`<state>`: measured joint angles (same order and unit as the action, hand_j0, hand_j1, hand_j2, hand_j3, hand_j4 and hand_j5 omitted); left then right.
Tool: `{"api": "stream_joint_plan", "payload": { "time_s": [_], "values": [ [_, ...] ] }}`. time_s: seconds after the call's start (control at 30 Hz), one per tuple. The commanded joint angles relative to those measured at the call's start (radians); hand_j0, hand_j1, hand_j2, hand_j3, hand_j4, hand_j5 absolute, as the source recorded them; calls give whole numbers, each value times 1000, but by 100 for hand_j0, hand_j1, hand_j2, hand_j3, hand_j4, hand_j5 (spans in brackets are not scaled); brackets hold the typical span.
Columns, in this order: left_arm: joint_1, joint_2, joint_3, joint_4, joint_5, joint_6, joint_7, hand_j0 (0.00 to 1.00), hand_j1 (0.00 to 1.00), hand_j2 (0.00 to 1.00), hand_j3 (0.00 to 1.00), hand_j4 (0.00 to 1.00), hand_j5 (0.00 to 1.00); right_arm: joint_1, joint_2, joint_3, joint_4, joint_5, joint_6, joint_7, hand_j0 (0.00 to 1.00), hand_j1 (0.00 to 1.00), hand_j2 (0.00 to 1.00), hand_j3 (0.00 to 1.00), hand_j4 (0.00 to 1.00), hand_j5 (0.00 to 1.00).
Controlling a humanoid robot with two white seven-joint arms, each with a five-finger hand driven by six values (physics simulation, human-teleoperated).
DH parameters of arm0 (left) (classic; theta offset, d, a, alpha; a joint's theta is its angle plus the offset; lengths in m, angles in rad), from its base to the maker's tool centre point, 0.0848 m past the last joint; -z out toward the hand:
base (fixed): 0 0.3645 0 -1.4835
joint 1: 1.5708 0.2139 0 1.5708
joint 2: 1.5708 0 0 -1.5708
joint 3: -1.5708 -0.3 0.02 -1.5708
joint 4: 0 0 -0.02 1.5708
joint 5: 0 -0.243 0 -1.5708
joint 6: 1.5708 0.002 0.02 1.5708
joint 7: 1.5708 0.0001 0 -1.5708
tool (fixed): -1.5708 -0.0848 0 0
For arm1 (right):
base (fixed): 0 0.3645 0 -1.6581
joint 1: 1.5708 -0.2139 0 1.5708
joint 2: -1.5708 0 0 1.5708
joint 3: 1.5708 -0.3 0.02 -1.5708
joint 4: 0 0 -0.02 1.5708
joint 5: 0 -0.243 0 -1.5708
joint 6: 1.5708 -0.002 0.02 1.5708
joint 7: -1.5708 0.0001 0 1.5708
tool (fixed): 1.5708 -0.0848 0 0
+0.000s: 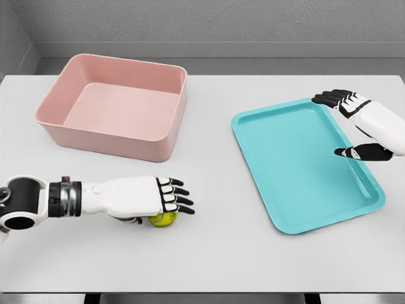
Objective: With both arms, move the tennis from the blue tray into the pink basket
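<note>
The white table (253, 266) carries everything, and places here are given from the pink basket (171, 95), which sits toward the far left with nothing showing inside it. Well to the right of the basket lies the blue tray (304, 218), shallow-rimmed and bare of any ball. Over the tray's far right edge, the right hand (361, 123) hangs with its fingers spread and thumb apart, gripping nothing. Just in front of the basket, nearer the robot, the left hand (142, 197) lies palm down over the tennis ball (164, 219), fingers stretched forward rather than wrapped; the ball peeks out beneath the fingertips, and whether it is truly gripped or merely covered cannot be told. The ball appears to rest on the table, already off the tray. It should be light, springy and felt-covered, so not slippery, yet round enough to roll or squirt away under a flat press. Best taken with fingers and thumb curled round its widest part.
</note>
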<state>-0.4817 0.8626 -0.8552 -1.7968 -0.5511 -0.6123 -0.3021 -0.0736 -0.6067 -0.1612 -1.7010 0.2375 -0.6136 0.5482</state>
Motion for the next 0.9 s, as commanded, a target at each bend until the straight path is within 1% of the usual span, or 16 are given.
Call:
{"api": "stream_joint_plan", "payload": {
  "time_s": [0.0, 0.07, 0.13, 0.27, 0.43, 0.5, 0.8, 0.87],
  "values": [
    [0, 1, -4, -1, 7, 1, 0, 100, 100, 100, 100, 100, 100, 0, -1, 0, 0, -7, 3, -1, 100, 100, 100, 100, 100, 100],
    [2, 3, -4, -1, 7, 1, 0, 88, 88, 88, 88, 88, 88, 0, -1, 0, 0, -7, 3, -1, 100, 100, 100, 100, 100, 100],
    [2, 3, -4, -1, 7, 1, -5, 78, 78, 78, 78, 78, 78, 0, -1, 0, 0, -9, 3, -1, 100, 100, 100, 100, 100, 100],
    [5, 6, -4, 1, 10, 1, -23, 61, 61, 61, 61, 61, 61, 0, -1, -1, 0, -9, 3, -1, 100, 100, 100, 100, 100, 100],
    [5, 10, -4, 2, 11, 1, -35, 47, 47, 47, 47, 47, 47, 0, -1, -1, 0, -7, 3, -1, 100, 100, 100, 100, 100, 100],
    [3, 12, -4, 2, 13, 1, -35, 44, 44, 44, 44, 44, 44, 0, -1, 0, 0, -7, 3, -1, 100, 100, 100, 100, 100, 100],
    [0, 16, -4, -1, 19, 1, -35, 44, 44, 44, 44, 44, 44, 2, -1, -1, -2, -9, 3, -1, 100, 100, 100, 100, 100, 100],
    [-11, 21, -4, -1, 20, 1, -35, 44, 44, 44, 44, 44, 44, 2, -1, -1, -2, -9, 3, -1, 100, 100, 100, 100, 100, 100]
  ]
}}
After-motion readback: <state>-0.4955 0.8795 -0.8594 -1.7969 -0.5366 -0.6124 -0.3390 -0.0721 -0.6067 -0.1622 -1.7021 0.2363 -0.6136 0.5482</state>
